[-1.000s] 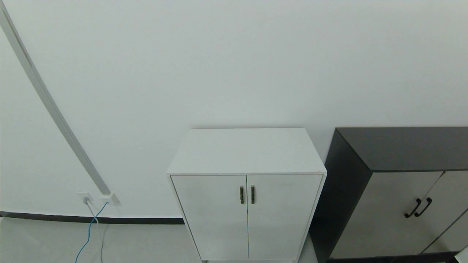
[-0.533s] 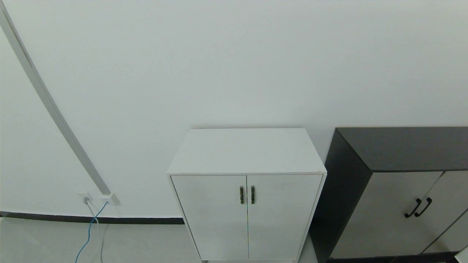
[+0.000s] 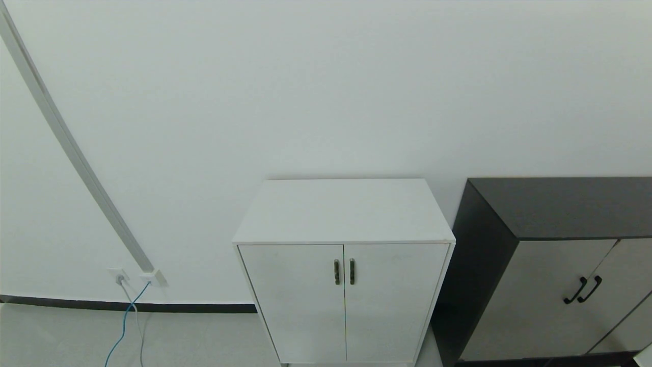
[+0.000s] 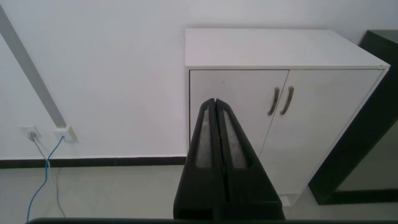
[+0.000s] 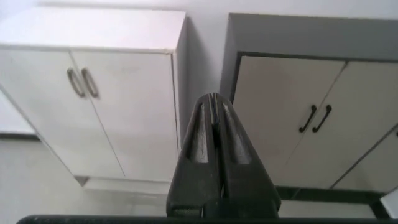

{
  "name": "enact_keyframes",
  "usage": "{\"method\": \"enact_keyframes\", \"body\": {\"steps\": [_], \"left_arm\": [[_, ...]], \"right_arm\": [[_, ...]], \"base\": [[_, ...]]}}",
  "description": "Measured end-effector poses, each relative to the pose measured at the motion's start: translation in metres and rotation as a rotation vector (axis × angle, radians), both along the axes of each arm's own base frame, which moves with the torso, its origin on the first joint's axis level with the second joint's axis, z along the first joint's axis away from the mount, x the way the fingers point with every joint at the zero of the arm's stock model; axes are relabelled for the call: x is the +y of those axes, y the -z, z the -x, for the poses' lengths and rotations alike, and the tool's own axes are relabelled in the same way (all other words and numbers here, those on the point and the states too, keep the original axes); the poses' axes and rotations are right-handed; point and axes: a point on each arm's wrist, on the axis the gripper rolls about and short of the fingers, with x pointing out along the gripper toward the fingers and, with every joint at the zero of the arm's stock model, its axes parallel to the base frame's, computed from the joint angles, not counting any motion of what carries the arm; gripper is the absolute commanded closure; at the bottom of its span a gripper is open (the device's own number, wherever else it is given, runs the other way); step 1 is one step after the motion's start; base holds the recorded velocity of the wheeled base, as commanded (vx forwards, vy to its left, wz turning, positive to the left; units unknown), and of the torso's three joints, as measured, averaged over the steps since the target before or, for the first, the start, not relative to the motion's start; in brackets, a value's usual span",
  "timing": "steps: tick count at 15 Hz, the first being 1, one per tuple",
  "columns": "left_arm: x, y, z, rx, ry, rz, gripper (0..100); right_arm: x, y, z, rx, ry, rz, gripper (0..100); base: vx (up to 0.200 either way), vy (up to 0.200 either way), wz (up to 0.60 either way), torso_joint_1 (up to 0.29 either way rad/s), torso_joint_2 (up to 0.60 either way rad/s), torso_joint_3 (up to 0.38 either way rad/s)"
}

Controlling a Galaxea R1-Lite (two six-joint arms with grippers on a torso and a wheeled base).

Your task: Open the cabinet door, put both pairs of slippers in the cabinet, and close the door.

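A white two-door cabinet stands against the wall with both doors closed and two dark handles at the centre seam. In the left wrist view the cabinet lies ahead, with my left gripper shut and holding nothing, some way short of the left door. In the right wrist view the white cabinet sits off to one side, and my right gripper is shut and holds nothing, well back from the doors.
A black cabinet with grey doors and black handles stands close to the right of the white one. A wall conduit runs down to sockets with cables on the left. Open floor lies left of the white cabinet.
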Motion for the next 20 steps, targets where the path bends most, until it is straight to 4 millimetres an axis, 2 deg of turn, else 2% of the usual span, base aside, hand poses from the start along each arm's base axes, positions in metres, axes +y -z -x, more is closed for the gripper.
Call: {"method": "enact_keyframes", "body": {"steps": [6,9,20], "left_arm": [[0.0,-0.0001,0.0,-0.001,0.0,0.0,100],[0.0,-0.0001,0.0,-0.001,0.0,0.001,100],[0.0,0.0001,0.0,0.0,0.0,-0.006,100]], "right_arm": [[-0.0006,0.0002,0.0016,-0.022,0.038,-0.09,100],[-0.0019,0.0003,0.0017,-0.028,0.096,-0.104,100],[-0.0021,0.0003,0.0018,-0.03,0.102,-0.106,100]], "base": [[0.0,0.0,0.0,0.0,0.0,0.0],[0.0,0.0,0.0,0.0,0.0,0.0],[0.0,0.0,0.0,0.0,0.0,0.0]]}}
